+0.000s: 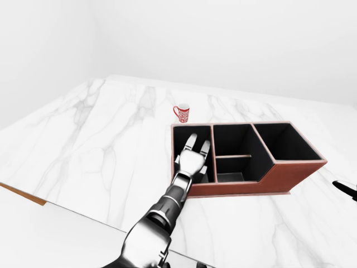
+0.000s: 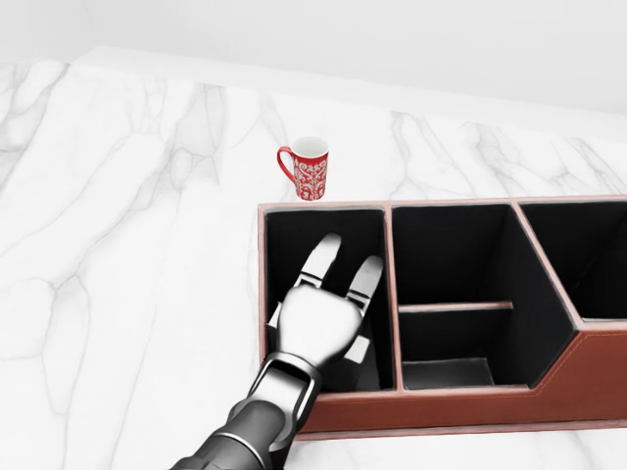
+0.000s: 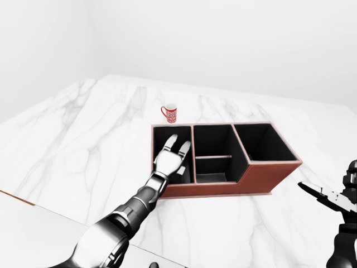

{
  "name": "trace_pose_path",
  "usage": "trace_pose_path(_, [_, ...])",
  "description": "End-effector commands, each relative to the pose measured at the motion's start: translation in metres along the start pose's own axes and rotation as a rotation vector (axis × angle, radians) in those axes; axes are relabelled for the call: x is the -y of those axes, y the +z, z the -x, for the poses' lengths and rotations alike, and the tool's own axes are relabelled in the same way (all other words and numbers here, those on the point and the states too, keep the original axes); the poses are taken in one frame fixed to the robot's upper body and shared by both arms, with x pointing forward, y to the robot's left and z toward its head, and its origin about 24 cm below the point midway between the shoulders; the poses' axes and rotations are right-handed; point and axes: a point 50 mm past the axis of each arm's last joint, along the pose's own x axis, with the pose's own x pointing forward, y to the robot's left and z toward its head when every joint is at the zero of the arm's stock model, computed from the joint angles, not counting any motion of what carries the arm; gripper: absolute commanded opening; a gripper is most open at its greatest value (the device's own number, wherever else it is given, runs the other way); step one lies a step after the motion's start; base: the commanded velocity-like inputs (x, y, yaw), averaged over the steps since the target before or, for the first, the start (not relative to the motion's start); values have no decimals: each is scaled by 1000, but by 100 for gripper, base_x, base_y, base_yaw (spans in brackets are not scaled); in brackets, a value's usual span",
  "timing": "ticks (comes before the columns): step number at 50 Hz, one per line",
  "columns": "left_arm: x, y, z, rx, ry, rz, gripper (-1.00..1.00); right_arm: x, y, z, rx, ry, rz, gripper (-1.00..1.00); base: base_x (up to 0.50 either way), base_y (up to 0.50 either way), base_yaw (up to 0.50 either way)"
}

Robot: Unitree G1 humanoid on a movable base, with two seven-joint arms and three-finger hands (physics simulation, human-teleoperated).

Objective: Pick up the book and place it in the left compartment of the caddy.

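Pale grey book (image 2: 361, 351) sits low in the left compartment of the brown leather caddy (image 2: 460, 409), mostly hidden under my left hand (image 2: 323, 304).
Its fingers are spread, gripping nothing; I judge lifting straight up avoids snagging the divider.

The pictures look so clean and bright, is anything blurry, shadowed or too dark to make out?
Head view: sharp and evenly lit, only a faint shadow beside the mug; the caddy compartments are near-black inside, so the book under the left hand shows as pale slivers. Left-eye view: wider, equally sharp, marble counter almost washed out, without glare.
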Motion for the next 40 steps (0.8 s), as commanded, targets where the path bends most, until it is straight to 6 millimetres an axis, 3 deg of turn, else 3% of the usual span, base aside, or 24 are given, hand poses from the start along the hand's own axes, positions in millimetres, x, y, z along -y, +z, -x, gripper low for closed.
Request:
trace_pose_path(1, [-4,-9,6,-46,81,42,100,0,-2,0,-3,1,2,100,0,0,0])
trace_pose_path(3, [-4,-9,6,-46,82,42,100,0,-2,0,-3,1,2,100,0,0,0])
trace_pose_path(4, [-67,-10,35,-36,487,-32,100,0,-1,1,-2,0,7,100,0,0,0])
trace_pose_path(7, [-109,-15,65,-94,604,-101,100,0,-2,1,-2,1,8,100,0,0,0])
trace_pose_path(8, [-132,-15,81,-115,679,-149,100,0,-2,1,-3,0,9,100,0,0,0])
trace_pose_path(10, [-142,-17,88,-147,698,-162,100,0,-3,1,-3,0,9,100,0,0,0])
trace_pose_path(11, [-158,-18,97,-170,746,-169,100,0,-3,1,-3,0,10,100,0,0,0])
trace_pose_path(16, [-186,-21,115,-236,758,-186,100,0,-4,1,-5,-1,10,100,0,0,0])
trace_pose_path(19, [-189,-21,116,-245,758,-182,100,0,-3,1,-5,-1,10,100,0,0,0])
trace_pose_path(23, [-214,-17,131,-250,786,-176,100,0,-6,0,-7,-2,11,100,0,0,0])
trace_pose_path(30, [-214,-17,131,-247,786,-178,100,0,-6,0,-7,-2,11,100,0,0,0])
trace_pose_path(31, [-233,-21,141,-287,821,-128,100,1,-4,1,-8,-4,11,100,0,0,0])
trace_pose_path(38, [-235,-22,142,-293,824,-122,100,1,-4,1,-8,-4,11,100,0,0,0])
trace_pose_path(39, [-263,-31,168,-332,896,-121,100,1,-7,1,-11,-7,15,100,0,0,0])
trace_pose_path(40, [-267,-33,171,-348,905,-120,100,1,-7,1,-12,-8,15,100,0,0,0])
